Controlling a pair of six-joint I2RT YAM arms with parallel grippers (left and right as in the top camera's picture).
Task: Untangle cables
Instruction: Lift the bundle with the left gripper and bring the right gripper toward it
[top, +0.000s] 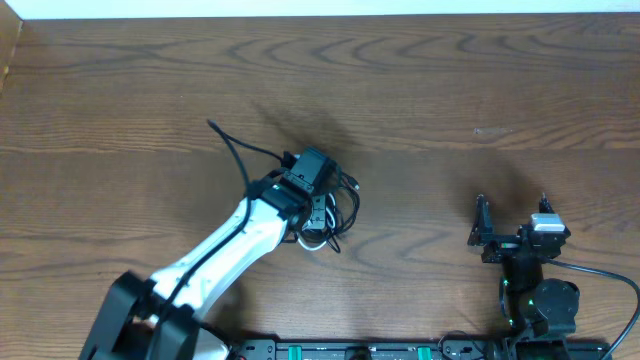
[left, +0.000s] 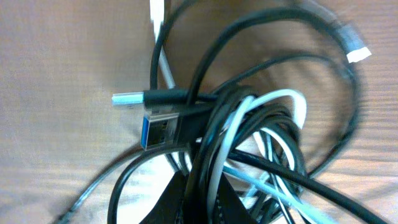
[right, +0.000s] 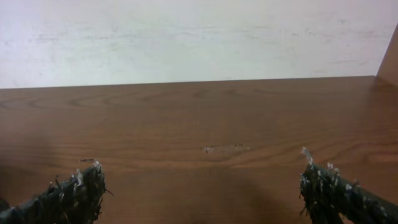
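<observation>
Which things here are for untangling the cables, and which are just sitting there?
For the job: the cables; the left claw, shut on the tangle.
Just there: the right claw, open and away from the cables; the wooden table; the black bar at the table's near edge.

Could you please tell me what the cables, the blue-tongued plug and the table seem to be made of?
The cables: smooth, slightly glossy jackets, likely rubber or plastic; mostly black, plus one white cable. The plug: shiny metal-looking shell, a blue plastic-looking insert and a black moulded grip. The table: brown wood grain, matte; whether solid wood or laminate, I cannot tell.
</observation>
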